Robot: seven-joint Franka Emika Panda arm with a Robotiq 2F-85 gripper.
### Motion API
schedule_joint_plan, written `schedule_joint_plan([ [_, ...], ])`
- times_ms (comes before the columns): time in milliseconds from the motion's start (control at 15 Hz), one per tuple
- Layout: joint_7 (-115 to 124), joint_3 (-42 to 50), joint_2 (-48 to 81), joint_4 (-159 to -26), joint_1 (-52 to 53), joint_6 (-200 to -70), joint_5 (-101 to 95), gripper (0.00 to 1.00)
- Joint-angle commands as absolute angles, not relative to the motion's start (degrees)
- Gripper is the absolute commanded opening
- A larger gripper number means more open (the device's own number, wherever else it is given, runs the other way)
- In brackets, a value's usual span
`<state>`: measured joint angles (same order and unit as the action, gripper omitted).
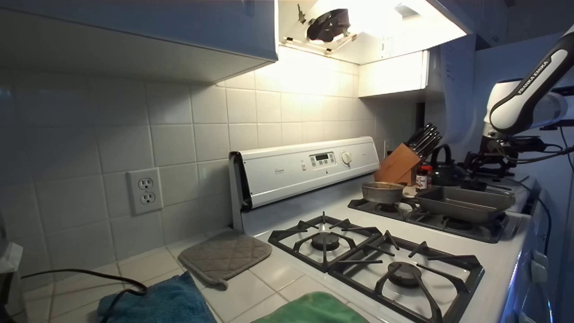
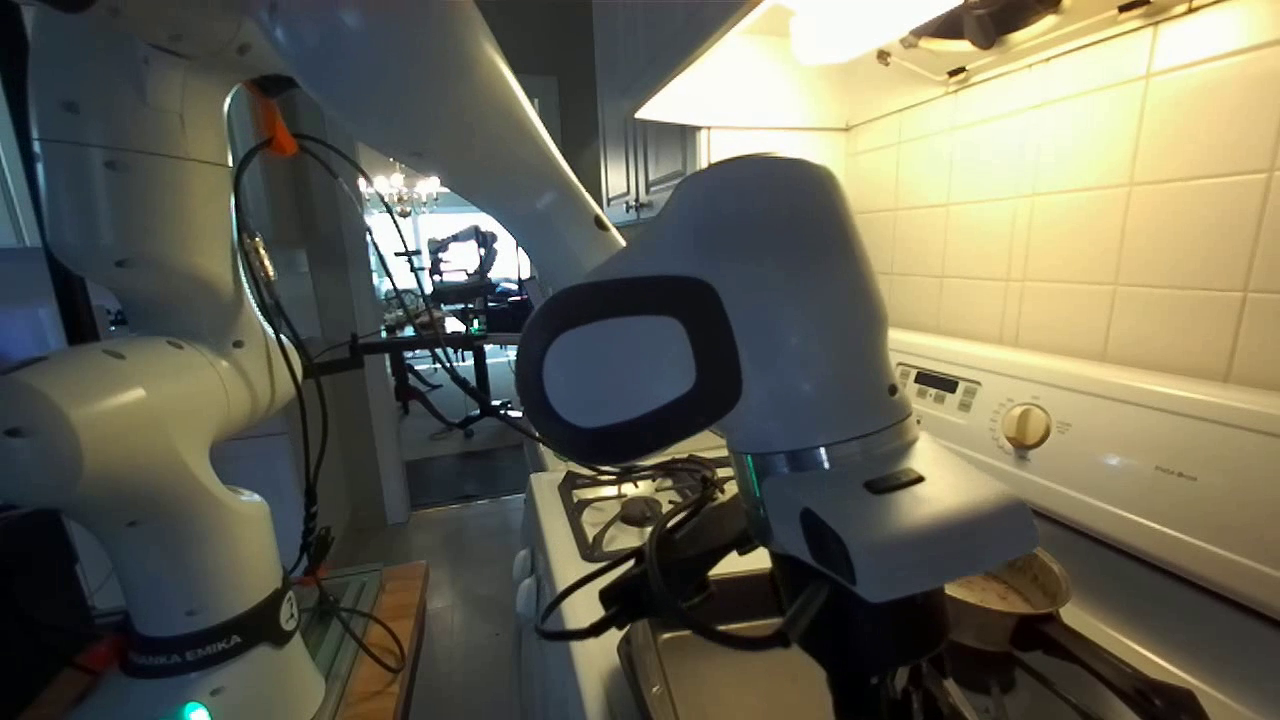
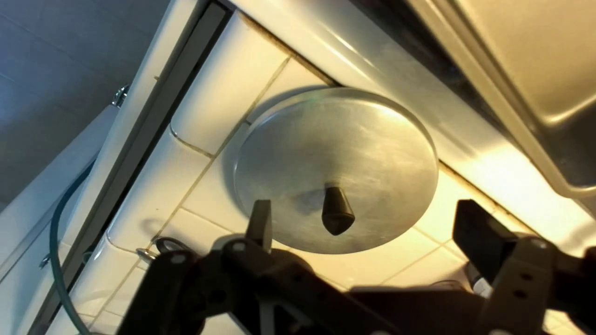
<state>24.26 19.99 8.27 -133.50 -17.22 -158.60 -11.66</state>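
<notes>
Gaping wide, the empty gripper [image 3: 364, 215] hovers near a lid [image 3: 335, 144].

One lid [image 3: 335, 158], one saucepan [image 1: 382, 194], one baking pan [image 1: 462, 205], one kettle [image 1: 445, 174] and four burner grates [image 1: 454, 258]

a white, black-trimmed jointed arm [image 1: 531, 92] bends downward, its black two-fingered gripper [image 3: 363, 216] hanging below, jaws wide apart.

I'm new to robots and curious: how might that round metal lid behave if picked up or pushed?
The lid looks like thin metal, so probably stiff and fairly light. Its smooth face may be slippery. Lifted by its single narrow knob, it might tilt.
</notes>
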Motion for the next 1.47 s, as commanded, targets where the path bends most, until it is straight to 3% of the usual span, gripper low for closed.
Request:
schedule_joint_plan([
  [0,22.3,21.7,12.1,-130.2,-17.3,-161.0,-10.0,1.0],
  [1400,14.3,18.7,20.1,-125.0,-22.1,-163.0,9.2,1.0],
])
